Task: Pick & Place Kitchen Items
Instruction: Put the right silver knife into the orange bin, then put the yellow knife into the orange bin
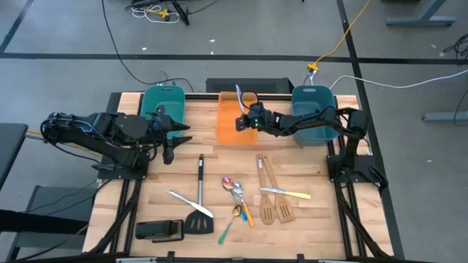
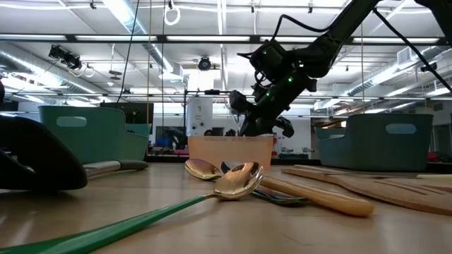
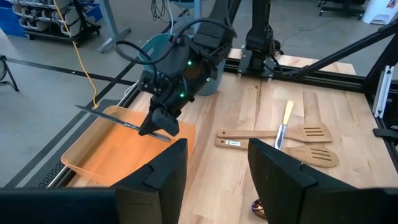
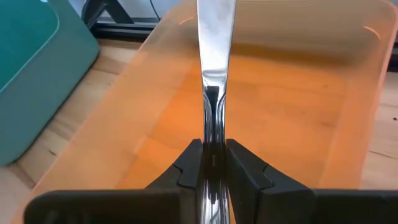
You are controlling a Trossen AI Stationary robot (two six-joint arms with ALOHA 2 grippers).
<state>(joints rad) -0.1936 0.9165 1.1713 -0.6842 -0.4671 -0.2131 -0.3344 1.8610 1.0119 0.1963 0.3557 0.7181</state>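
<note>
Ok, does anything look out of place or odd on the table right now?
Nothing is spilled or damaged. The wooden table holds loose utensils lying at mixed angles, some overlapping, like the two slotted light-wood spatulas. The right gripper hangs over the translucent orange plastic bin, jaws shut on a silver utensil handle.

Wooden table (image 1: 307,219): utensils (image 1: 274,197), bins (image 1: 230,128)

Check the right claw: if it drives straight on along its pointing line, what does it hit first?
Likely the orange bin's floor. The right claw, shut on a silver utensil, points down into that bin; the utensil's tip would probably touch first, though depth is unclear.
</note>
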